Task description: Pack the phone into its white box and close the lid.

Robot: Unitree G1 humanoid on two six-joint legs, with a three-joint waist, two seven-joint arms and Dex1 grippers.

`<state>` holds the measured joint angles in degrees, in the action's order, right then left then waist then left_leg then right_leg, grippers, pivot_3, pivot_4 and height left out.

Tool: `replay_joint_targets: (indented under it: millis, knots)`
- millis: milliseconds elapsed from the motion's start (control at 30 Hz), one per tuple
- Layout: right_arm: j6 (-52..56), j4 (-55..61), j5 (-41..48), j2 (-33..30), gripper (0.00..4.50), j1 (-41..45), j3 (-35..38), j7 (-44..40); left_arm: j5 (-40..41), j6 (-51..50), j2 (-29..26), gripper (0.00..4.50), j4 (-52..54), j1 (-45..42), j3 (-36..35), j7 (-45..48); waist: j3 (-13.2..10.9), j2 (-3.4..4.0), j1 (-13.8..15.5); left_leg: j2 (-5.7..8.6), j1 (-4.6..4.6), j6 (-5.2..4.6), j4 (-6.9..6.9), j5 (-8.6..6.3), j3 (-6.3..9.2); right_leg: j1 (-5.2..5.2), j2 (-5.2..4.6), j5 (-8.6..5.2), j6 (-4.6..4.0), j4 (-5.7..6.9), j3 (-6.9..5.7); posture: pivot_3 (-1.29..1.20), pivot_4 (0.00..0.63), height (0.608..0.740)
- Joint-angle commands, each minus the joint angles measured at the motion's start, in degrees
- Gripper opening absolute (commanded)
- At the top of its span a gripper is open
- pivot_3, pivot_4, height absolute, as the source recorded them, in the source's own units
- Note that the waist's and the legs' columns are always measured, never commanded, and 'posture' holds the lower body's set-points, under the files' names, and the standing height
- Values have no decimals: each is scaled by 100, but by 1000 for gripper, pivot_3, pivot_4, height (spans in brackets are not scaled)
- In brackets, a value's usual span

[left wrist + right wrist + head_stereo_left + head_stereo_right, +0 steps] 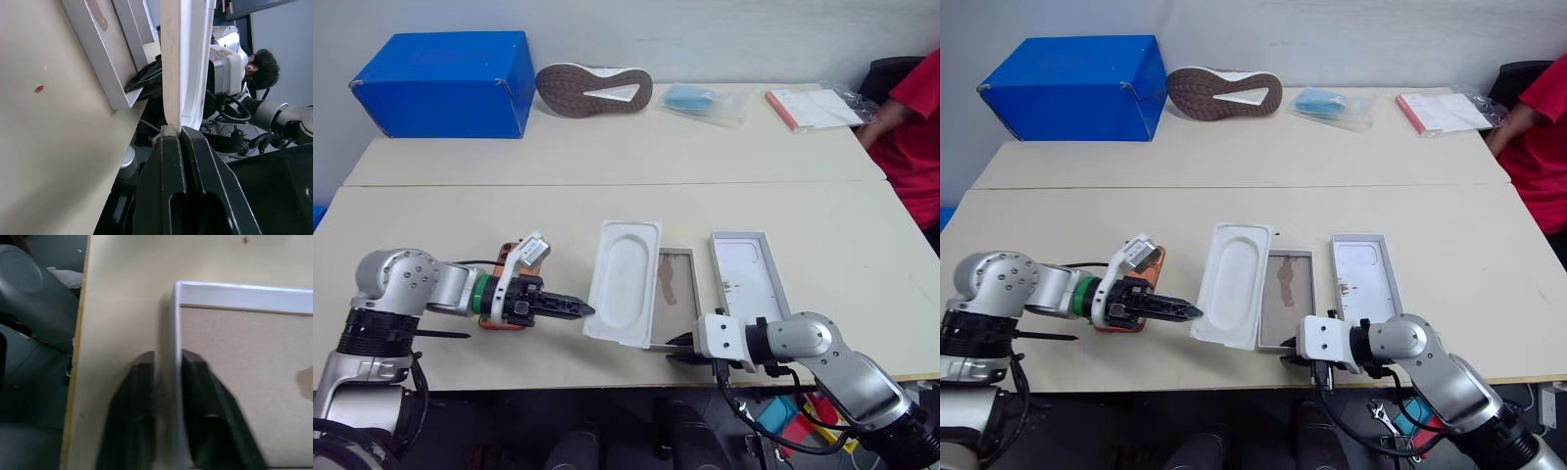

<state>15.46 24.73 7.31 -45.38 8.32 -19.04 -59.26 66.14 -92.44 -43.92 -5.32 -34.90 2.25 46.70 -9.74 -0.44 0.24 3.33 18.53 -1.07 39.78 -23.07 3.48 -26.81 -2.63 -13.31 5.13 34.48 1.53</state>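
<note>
The orange phone (501, 321) lies on the table, mostly hidden under my left wrist. My left gripper (581, 310) is shut on the near left edge of a white moulded insert (625, 279), which stands tilted over the left side of the white box (675, 279). The box has a grey-tan floor with a brown smear. The lid (749, 274) lies beside it on the right, white inside facing up. My right gripper (164, 357) is at the box's near wall, open a little. One finger (142, 382) is outside the wall and the other inside.
A big blue box (445, 83), a shoe (594, 90), a plastic bag (705, 101) and papers (813, 106) sit on the far table. A person in red (915, 137) sits at the right. The table's front edge runs just behind my right gripper.
</note>
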Motion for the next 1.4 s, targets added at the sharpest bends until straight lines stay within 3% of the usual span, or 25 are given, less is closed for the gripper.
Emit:
replay_joint_targets:
  millis: [33, 100, 267, 433, 567, 667, 1000, 1400]
  knots:
    - [59, 490, 96, -137, 1962, -150, 249, 8, 279, -6, 183, 0, -6, -109, 73, -249, 0, 0, 0, 0, 0, 0, 3, 0, 0, 1, 0, 0, 0, 1, 0, 0, 150, 740]
    - [298, 902, 399, -279, 2672, -360, 618, -6, 341, -6, 365, 0, -56, -158, 139, -476, 0, 1, 32, 2, 1, 0, 8, -1, 1, 1, -2, 0, 0, 4, 1, 0, 150, 740]
    - [1134, 2092, 1977, -702, 2672, -1507, 2809, -138, 765, -6, 905, 0, -279, -274, 223, -1348, 0, -2, 132, 2, -1, 0, 20, -5, 16, 21, -3, 0, 1, -1, -5, 0, 150, 740]
    - [1877, 2319, 3100, -739, 2672, -2364, 5153, -228, 1060, -6, 1357, 0, -353, -204, 187, -2226, 1, -3, 147, 2, -9, -1, 21, -7, 27, 40, -3, 2, 3, -5, -8, 0, 150, 740]
    - [2403, 2392, 3887, -804, 3579, -2694, 6102, -210, 1109, -6, 1683, 0, -621, -214, 87, -2872, 1, -3, 133, 1, -13, 0, 20, -8, 26, 39, -1, 1, 3, -5, -6, 0, 150, 740]
    - [2523, 2487, 4103, -827, 4486, -2808, 6330, -89, 941, -6, 2015, 0, -751, -231, -101, -3347, 1, -3, 132, 1, -17, 1, 20, -7, 25, 39, -1, 1, 3, -6, -4, 0, 150, 740]
    - [2399, 2727, 4052, -776, 4486, -2962, 6204, 390, 1015, -6, 2758, 0, -1350, -515, -635, -4460, 1, -3, 191, 7, -20, 6, 26, -5, 23, 40, -3, 1, 3, -5, -2, 0, 150, 740]
    - [2196, 2651, 3884, -805, 4486, -2971, 5998, 476, 1943, -6, 2605, 0, -1324, -283, -359, -5112, 1, -4, 264, 7, -22, 10, 27, -4, 22, 40, -3, 1, 3, -4, -1, 0, 150, 740]
